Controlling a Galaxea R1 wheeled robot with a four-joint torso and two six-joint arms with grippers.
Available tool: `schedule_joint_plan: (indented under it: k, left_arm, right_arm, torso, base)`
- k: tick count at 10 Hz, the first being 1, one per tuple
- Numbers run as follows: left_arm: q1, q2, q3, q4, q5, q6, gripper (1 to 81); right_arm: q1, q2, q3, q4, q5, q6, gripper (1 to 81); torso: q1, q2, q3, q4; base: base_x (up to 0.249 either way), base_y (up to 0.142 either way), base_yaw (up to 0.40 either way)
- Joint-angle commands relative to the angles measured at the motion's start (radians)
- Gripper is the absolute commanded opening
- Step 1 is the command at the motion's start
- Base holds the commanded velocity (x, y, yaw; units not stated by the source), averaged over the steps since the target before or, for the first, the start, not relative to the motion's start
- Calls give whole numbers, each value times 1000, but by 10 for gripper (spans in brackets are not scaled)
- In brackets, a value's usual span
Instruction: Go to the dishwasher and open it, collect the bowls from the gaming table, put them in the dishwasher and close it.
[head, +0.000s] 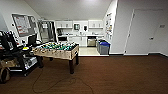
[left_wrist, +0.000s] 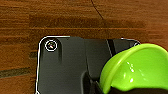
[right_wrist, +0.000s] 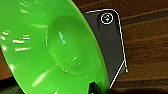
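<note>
Close at my left wrist a small lime-green round plastic bowl (left_wrist: 140, 68) sits tipped on edge over the brown wood-look floor (left_wrist: 75, 17), and at my right wrist a wide, shallow bright green plastic bowl (right_wrist: 50, 50) stands tilted the same way; both bowls look empty, and I cannot tell how my jaws stand on either side. Further ahead is a wooden table-football table with a green field (head: 57, 50). Beyond it, in the kitchen nook, a grey bin with a blue lid (head: 104, 47) stands beside the grey steel-fronted under-counter dishwasher (head: 91, 41).
</note>
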Motion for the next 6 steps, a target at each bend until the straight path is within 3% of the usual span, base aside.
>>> schedule_joint_plan:
  k: [1,6]
  left_arm:
    - [-46,-8,8,-7,42,-3,10]
    - [-34,-5,10,-2,40,0,10]
  right_arm:
    - [47,10,14,-27,-36,-14,10]
    - [44,10,14,-27,-36,-16,10]
  torso:
    - [1,0,0,0]
    - [1,0,0,0]
  base:
    - [0,0,0]
    - [0,0,0]
